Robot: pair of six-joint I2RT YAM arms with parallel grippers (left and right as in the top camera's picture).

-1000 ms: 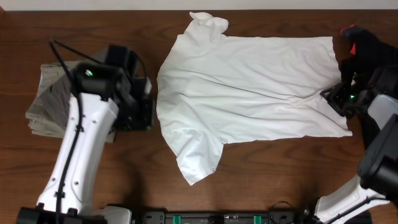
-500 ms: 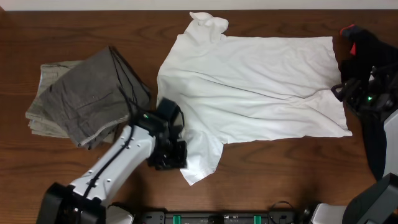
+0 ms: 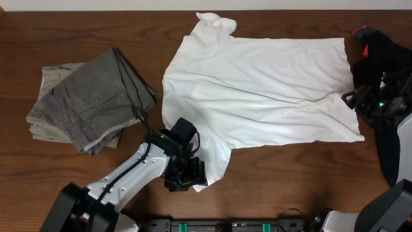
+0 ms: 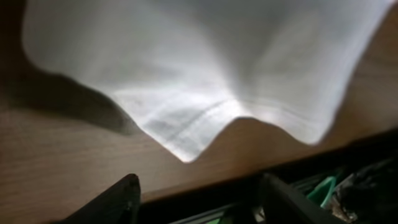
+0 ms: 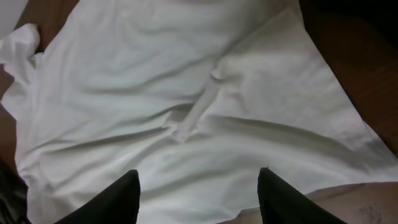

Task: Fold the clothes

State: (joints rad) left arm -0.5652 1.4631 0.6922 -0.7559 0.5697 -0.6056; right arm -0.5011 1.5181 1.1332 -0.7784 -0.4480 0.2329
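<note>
We start with the wooden desk (image 3: 77, 32), which carries everything. The white T-shirt (image 3: 257, 90) lies spread flat across its middle and right part, neck to the left, bottom hem (image 3: 348, 77) to the right, with shallow wrinkles running through the body. At the far left sit the grey-khaki trousers (image 3: 84, 103), already bundled into a rough fold. A black garment (image 3: 386, 48) lies at the right edge, partly out of view.

The left end effector (image 4: 199, 183) hangs just over the tip of the near sleeve (image 3: 209, 158), fingers spread, nothing between them. The right end effector (image 5: 198, 180) is likewise spread and empty above the hem's near corner.

We judge the shirt light, limp and prone to dragging and bunching, so we would pinch it low, at the doubled stitched edges of the sleeve and the hem, where the cloth gives the firmest hold.
</note>
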